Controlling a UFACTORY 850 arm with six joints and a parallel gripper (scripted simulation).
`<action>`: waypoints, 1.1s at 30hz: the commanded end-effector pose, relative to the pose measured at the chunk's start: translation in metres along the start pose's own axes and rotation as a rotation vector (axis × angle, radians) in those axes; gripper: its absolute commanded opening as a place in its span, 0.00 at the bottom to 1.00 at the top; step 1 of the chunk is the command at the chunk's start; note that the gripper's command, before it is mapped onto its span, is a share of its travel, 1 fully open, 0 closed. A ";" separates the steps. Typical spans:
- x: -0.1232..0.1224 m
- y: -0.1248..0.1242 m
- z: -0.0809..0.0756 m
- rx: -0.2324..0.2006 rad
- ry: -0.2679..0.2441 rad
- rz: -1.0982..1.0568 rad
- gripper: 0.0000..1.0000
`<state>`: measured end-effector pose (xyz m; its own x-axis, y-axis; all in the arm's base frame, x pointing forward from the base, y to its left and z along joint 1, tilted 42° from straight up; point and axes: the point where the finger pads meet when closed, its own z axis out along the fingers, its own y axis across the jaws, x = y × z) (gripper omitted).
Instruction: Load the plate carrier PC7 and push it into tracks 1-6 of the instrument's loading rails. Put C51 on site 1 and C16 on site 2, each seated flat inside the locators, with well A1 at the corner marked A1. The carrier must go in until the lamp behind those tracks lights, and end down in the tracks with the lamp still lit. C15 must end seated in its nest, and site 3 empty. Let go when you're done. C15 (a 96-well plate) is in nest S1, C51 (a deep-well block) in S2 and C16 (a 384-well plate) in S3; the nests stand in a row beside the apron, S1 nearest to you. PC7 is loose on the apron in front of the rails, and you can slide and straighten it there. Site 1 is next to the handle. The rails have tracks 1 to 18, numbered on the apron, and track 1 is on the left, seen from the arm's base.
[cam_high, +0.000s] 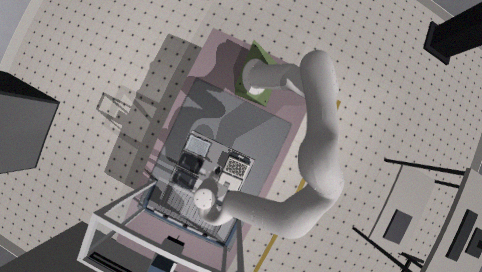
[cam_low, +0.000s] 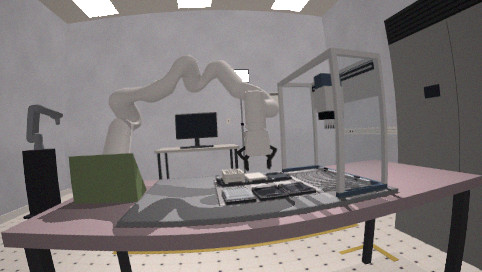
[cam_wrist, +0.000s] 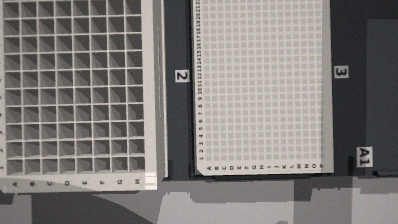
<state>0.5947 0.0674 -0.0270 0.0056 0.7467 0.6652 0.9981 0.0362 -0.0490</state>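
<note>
The wrist view looks straight down on the dark carrier PC7 (cam_wrist: 177, 125). The deep-well block C51 (cam_wrist: 75, 90) sits on site 1 at the left. The 384-well plate C16 (cam_wrist: 262, 87) sits flat on site 2. Site 3 (cam_wrist: 372, 85) at the right is bare, with its A1 mark showing. My gripper (cam_low: 256, 159) hangs open and empty well above the gap between the carrier and the nests, beside C16 (cam_low: 255, 176); its fingers do not show in the wrist view. The 96-well plate C15 (cam_low: 238, 194) lies in nest S1, also seen from above (cam_high: 197, 145).
Nests S2 (cam_low: 270, 191) and S3 (cam_low: 298, 187) are dark and empty beside the carrier. The loading rails (cam_low: 322, 178) lie under the instrument's white frame (cam_low: 334, 120) at the right. A green block (cam_low: 104, 178) stands by the arm's base.
</note>
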 end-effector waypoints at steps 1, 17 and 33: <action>0.000 0.001 0.007 -0.002 0.000 -0.001 1.00; 0.000 0.001 0.031 -0.002 0.000 -0.001 1.00; 0.000 0.001 0.039 -0.002 0.000 -0.001 1.00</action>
<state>0.5924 0.0938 -0.0567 0.0055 0.7466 0.6652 0.9982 0.0361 -0.0488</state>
